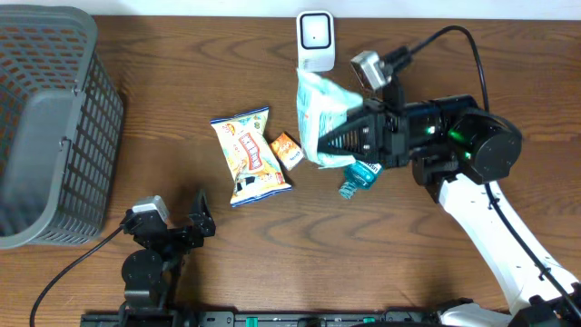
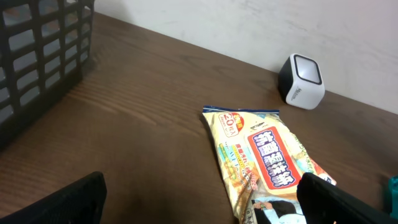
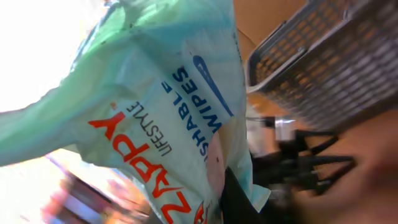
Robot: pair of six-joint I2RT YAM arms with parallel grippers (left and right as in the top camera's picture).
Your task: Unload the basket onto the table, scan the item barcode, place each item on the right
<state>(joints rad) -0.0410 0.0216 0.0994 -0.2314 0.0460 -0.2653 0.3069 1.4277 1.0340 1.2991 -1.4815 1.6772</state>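
Observation:
My right gripper is shut on a pale green pack of wipes and holds it off the table just below the white barcode scanner at the far edge. The wrist view is filled by the wipes pack with orange "ZAPPY" lettering, and one dark finger shows behind its lower edge. The pack's barcode is not visible. My left gripper rests near the front left, open and empty, its fingers wide apart over bare wood.
A yellow snack bag lies mid-table beside a small orange packet. A teal bottle lies under the right arm. A grey basket fills the left side. The scanner stands at the back.

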